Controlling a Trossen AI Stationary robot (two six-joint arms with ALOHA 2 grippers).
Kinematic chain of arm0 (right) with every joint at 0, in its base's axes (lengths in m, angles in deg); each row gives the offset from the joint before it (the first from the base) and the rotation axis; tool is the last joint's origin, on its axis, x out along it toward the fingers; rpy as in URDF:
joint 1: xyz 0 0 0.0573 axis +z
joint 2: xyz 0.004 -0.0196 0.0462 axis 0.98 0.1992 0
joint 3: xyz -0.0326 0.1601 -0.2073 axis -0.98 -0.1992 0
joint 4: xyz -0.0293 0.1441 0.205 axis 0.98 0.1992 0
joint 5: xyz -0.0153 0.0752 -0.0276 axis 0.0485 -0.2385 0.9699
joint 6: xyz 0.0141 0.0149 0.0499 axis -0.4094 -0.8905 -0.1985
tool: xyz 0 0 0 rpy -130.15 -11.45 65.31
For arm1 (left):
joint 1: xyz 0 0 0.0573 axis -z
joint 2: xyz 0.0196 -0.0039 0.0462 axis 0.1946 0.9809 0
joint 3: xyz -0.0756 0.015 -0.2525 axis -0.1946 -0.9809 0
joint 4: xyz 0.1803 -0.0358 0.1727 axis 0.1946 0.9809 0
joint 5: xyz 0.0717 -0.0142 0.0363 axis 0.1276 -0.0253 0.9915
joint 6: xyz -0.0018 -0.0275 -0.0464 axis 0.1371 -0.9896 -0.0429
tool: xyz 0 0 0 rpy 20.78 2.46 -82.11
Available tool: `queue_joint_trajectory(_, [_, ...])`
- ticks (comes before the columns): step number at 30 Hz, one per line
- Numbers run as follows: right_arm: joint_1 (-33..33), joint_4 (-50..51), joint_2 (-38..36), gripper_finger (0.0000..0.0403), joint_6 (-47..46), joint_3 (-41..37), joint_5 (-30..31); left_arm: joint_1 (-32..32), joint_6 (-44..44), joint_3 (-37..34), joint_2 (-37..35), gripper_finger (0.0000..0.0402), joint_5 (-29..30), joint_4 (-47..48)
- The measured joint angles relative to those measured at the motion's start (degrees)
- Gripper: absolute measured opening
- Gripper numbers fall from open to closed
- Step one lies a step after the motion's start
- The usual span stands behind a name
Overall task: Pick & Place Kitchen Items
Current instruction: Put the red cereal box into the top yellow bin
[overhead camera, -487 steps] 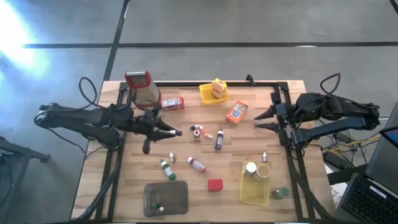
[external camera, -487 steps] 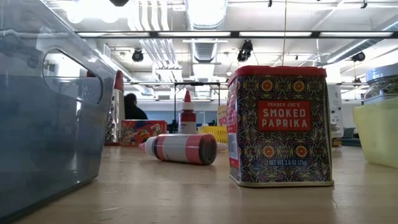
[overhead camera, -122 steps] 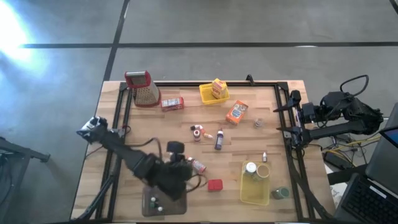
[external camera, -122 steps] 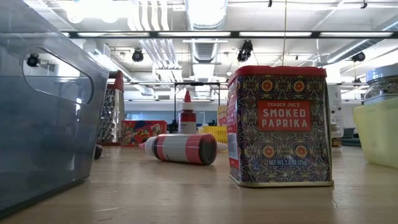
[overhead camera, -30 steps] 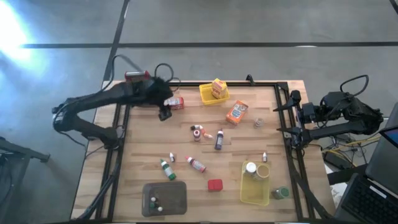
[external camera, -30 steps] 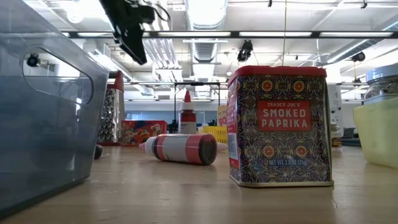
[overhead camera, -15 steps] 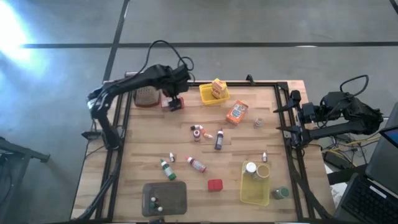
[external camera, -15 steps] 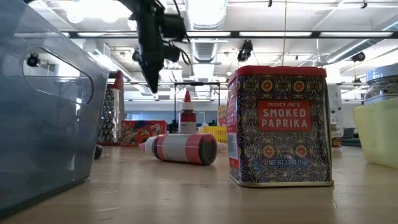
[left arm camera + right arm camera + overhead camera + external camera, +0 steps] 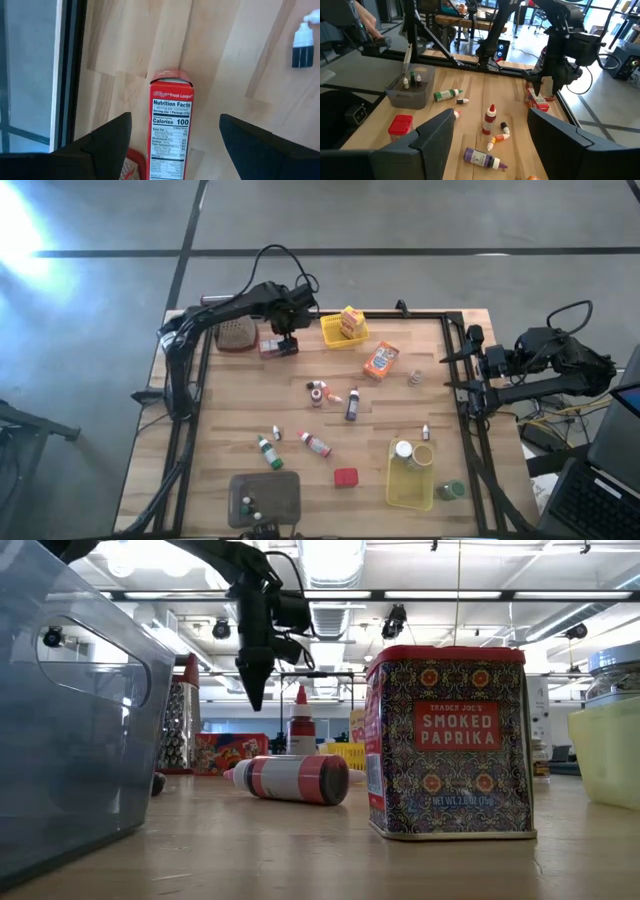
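Cardboard, so I'd guess the red cereal box (image 9: 170, 131) is light, a bit crushable and smooth-sided. It's lying on a long narrow edge near the table's (image 9: 300, 430) far-left corner. My left gripper (image 9: 175, 145) hangs above it, fingers apart; I'd pinch the long sides, gently.

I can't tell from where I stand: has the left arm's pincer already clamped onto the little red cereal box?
No. The left pincer hangs open above the red cereal box, with wood showing between each finger and the box.
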Motion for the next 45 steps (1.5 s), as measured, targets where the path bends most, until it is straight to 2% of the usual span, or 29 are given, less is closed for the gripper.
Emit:
queue_joint_trajectory(8, [0.01,0.02,0.0,0.0226,0.2,0.0,0.01,-0.41,1.41,-0.34,0.58,0.0305,0.0,-0.96])
queue_joint_trajectory(15, [0.0,0.01,0.0,0.022,0.2,0.0,0.02,-1.0,2.26,-0.4,4.35,0.0305,-0.51,-0.9])
queue_joint_trajectory(35, [0.02,0.0,0.0,0.0287,0.19,0.0,0.0,-1.75,5.38,-0.49,8.59,0.0303,0.17,-4.22])
queue_joint_trajectory(45, [0.01,0.02,0.0,0.0324,-0.01,0.0,0.01,-1.75,5.29,-1.18,8.57,0.0236,0.23,-5.7])
